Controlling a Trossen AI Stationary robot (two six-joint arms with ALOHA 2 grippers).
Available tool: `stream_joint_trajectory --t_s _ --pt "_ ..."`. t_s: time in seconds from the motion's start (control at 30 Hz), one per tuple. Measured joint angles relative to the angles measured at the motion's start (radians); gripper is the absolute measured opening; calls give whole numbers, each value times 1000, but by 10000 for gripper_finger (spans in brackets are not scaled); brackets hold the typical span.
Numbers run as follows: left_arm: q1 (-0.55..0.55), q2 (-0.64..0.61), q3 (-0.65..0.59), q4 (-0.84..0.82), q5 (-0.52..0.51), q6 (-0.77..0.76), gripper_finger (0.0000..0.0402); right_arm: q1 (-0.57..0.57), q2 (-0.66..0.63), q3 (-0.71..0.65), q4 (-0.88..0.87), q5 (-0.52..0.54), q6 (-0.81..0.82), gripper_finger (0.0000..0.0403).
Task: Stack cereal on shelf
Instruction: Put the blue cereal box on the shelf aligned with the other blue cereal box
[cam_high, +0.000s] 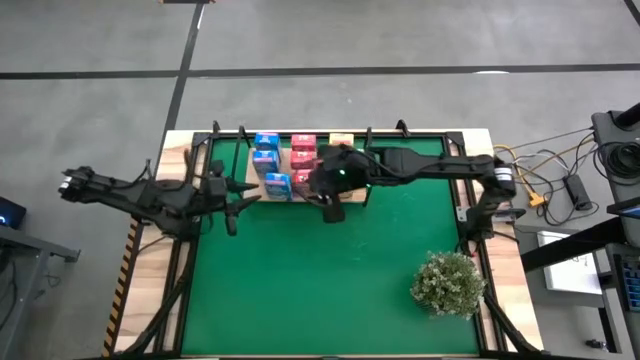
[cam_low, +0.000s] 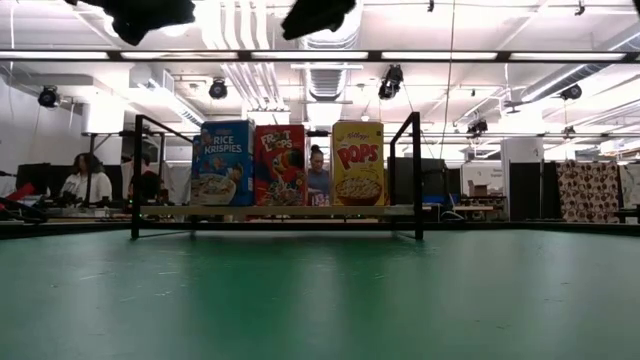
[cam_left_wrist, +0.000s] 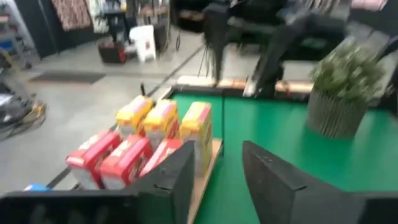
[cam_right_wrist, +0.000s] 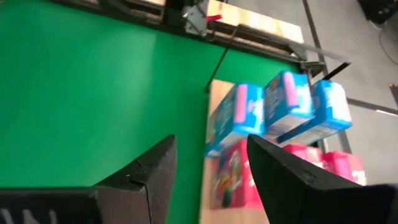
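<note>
- Green mat (cam_high: 330, 270) covers the bench, with a bushy plant (cam_high: 448, 282) near its right front corner.
- Light-wood shelf (cam_low: 280, 211) sits at the mat's far edge, holding all nine cereal boxes (cam_high: 301, 163) in three rows: blue (cam_right_wrist: 283, 112), red (cam_left_wrist: 118, 155), yellow (cam_left_wrist: 163, 118).
- Right gripper (cam_high: 330, 208) hangs just in front of the shelf, jaws open and empty.
- Left gripper (cam_high: 232, 212) hovers beside the shelf's left end, jaws open and empty.

shelf (cam_low: 275, 211) | blue (cam_low: 222, 163), red (cam_low: 279, 165), yellow cereal (cam_low: 357, 163) upright, side by side
</note>
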Motion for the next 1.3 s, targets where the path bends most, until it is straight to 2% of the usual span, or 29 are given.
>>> stream_joint_trajectory --t_s 0.23,0.4,0.5,0.63,0.83,1.03,1.3 --pt "75 143 126 -194 19 -16 195 36 -134 -305 246 -1 -11 178" --pt "184 259 224 -357 155 31 235 54 -204 -459 392 -4 -25 180" --pt "253 320 258 -392 253 113 247 57 -237 -522 446 -4 -26 179" --pt "352 391 294 -397 314 213 251 59 -266 -577 493 -4 -18 178" --pt "491 492 319 -398 501 331 251 61 -275 -599 497 -4 -10 179" --pt "570 551 319 -400 514 372 251 64 -275 -599 497 -4 -8 179" --pt "595 602 319 -400 577 406 242 65 -275 -612 499 -4 8 178"
